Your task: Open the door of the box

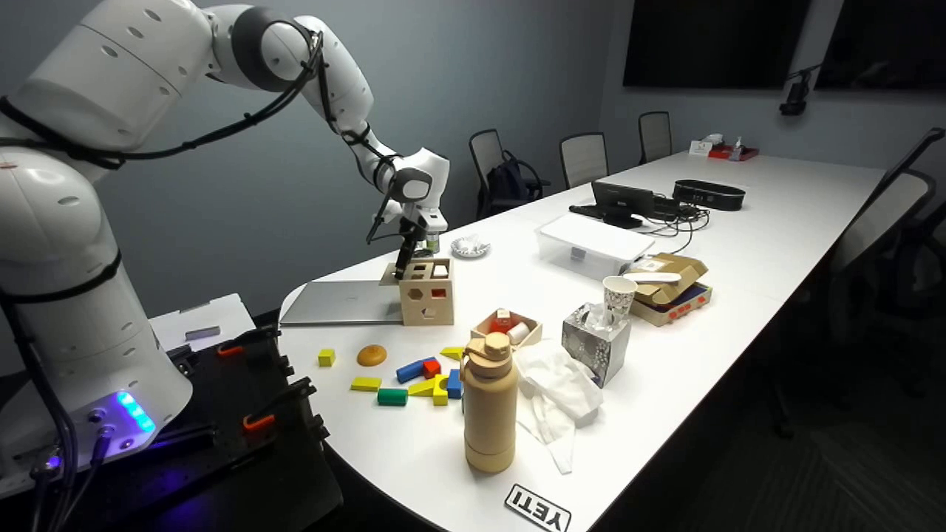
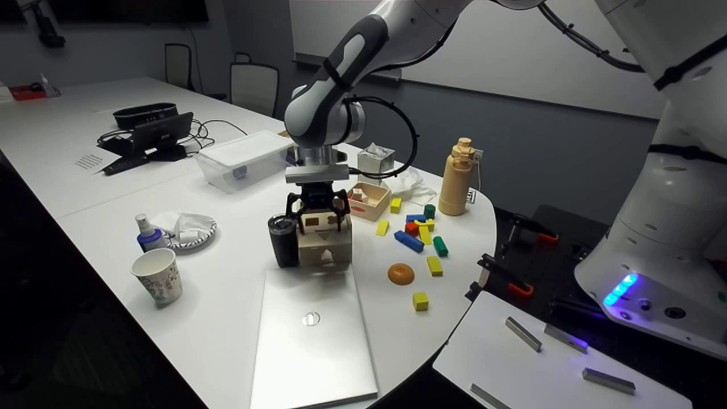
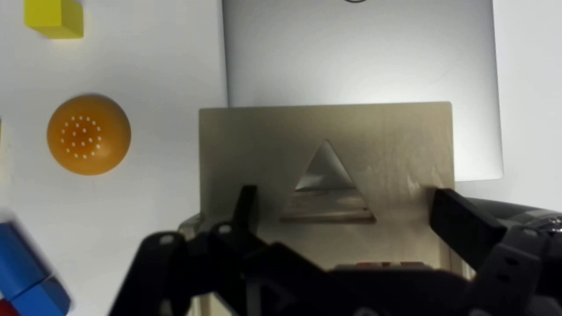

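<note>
My fingers stand apart, gripping nothing, over the jutting door.
Spread wide, perhaps to push it evenly off the box.

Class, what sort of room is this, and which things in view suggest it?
Probably an office meeting room: it has a long white table, chairs along its edge, and large dark screens on the wall.

Grey walls | whiteboard on wall | dark wall screens | long white table | mesh-backed chairs | dark floor
</note>
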Tool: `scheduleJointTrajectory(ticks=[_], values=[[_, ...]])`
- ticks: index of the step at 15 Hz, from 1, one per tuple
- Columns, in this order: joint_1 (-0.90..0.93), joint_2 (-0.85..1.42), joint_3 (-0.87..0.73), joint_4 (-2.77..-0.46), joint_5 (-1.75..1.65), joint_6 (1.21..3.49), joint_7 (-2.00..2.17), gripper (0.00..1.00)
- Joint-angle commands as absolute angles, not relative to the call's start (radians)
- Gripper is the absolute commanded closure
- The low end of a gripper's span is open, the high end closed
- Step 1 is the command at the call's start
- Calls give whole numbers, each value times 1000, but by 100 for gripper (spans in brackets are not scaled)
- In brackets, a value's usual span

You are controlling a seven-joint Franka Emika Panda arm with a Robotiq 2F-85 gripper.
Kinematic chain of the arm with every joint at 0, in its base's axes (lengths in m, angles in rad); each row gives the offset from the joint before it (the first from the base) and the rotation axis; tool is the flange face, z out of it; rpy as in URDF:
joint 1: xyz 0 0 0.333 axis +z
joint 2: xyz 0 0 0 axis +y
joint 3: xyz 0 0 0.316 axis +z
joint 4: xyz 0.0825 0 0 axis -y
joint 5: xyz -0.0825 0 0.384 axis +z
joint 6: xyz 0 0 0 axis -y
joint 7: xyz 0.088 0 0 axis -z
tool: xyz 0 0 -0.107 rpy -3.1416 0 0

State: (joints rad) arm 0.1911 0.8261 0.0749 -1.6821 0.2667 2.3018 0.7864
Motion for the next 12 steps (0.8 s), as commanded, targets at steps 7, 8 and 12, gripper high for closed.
scheduleJointTrajectory(ticks=[7,8,12], values=[[176,867,108,-1647,328,2240,744,0],[173,865,109,-1648,334,2237,737,0],[173,839,97,-1665,341,2256,754,0]])
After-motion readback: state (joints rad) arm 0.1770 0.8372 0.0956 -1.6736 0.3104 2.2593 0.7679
